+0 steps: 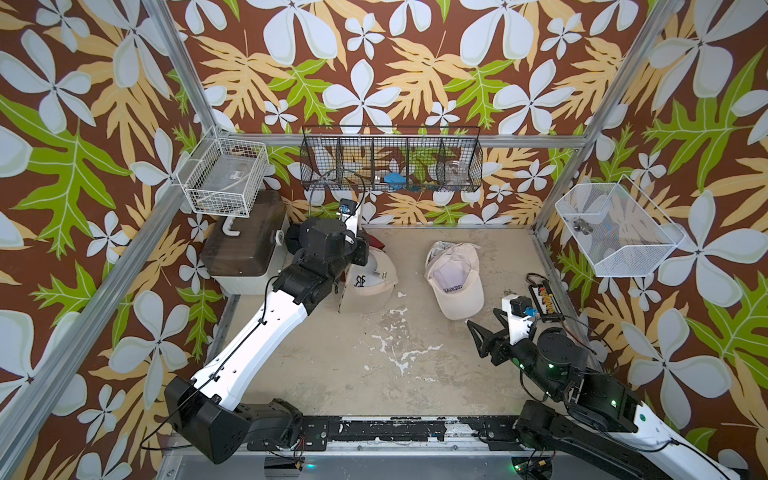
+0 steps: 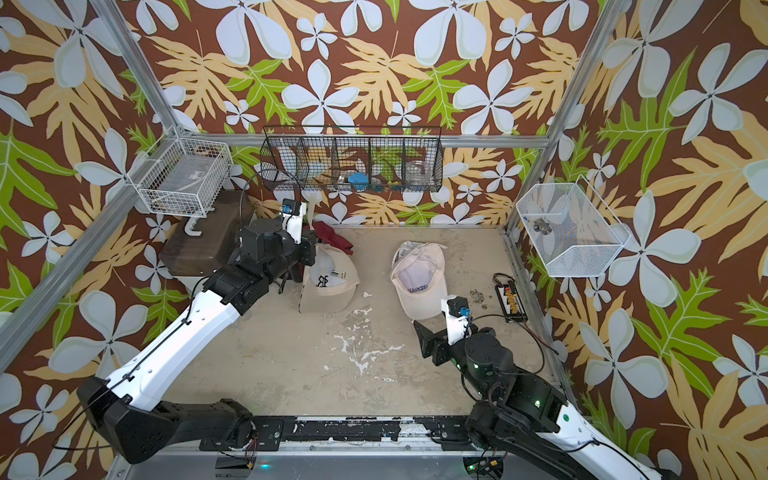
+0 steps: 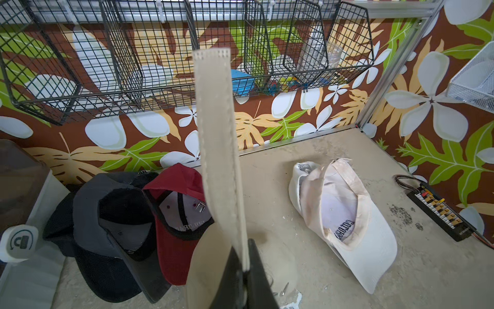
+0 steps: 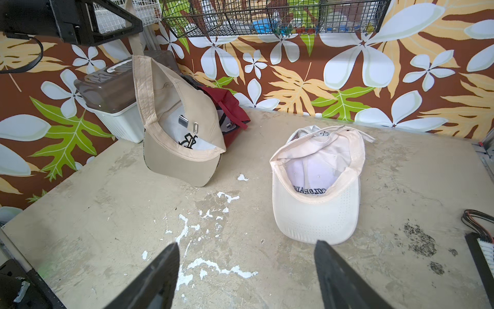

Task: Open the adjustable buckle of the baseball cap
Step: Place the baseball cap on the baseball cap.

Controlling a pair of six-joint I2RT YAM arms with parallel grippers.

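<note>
"Two pale caps out in the open. Which is in hand?"

"The tan cap (image 1: 368, 286), toward the bench's far left corner, with its brim hanging clear of the surface. The left gripper (image 3: 243, 263) is clamped on its strap (image 3: 219, 149) and holds it up off the bench. The white cap (image 4: 318, 187), right of the bench's middle, is untouched."

"Strap's line?"

"Near upright. It rises from the cap's rear rim to the jaws, and the loose end stands past the fingertips. The buckle (image 4: 183, 121) lies below that hand, inside the crown."

"Other arm?"

"The right gripper (image 4: 246, 243) hangs over the near right corner, jaws wide, holding nothing, well apart from the tan cap. The left is clearly nearer. I judge any further pull would run along the strap, up and away from the buckle."

"Do the views agree?"

"They differ in cover. The left wrist view shows the pinch and the strap's free end, but not the buckle plainly. The right wrist view shows the metal pieces in the crown. Both top views hide the pinch behind the left arm. Whether the strap is fully out of the buckle, I cannot tell."
</note>
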